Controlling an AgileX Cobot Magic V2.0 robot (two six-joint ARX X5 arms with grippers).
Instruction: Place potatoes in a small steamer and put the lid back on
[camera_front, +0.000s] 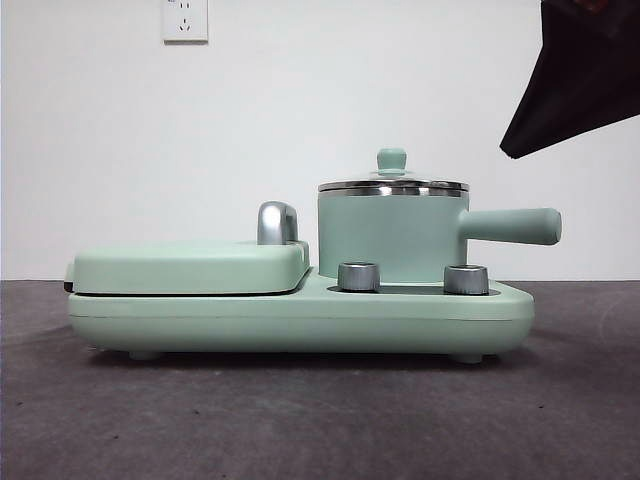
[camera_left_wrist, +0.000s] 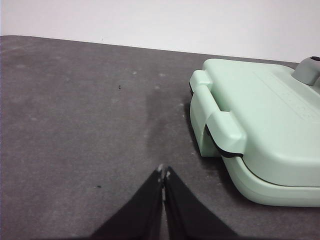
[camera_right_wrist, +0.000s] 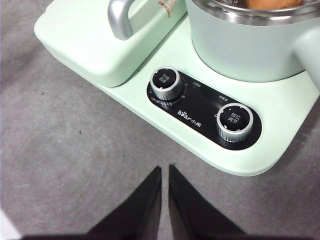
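The mint-green small steamer (camera_front: 390, 235) stands on the right half of the cooker base, its side handle (camera_front: 515, 226) pointing right. The glass lid (camera_front: 392, 176) with its green knob sits on the steel rim. In the right wrist view the steamer (camera_right_wrist: 250, 50) shows near, and a bit of the orange-brown potatoes (camera_right_wrist: 270, 4) shows inside it. My right gripper (camera_right_wrist: 164, 168) hovers shut and empty over the table in front of the knobs. My left gripper (camera_left_wrist: 163, 171) is shut and empty, low over the table beside the griddle's end.
The flat mint-green griddle (camera_front: 190, 265) is closed, with a chrome handle (camera_front: 277, 222). Two steel knobs (camera_front: 359, 276) (camera_front: 466, 279) sit on the base front. A black arm tip (camera_front: 580, 80) hangs at the top right. A wall socket (camera_front: 185, 18) is behind.
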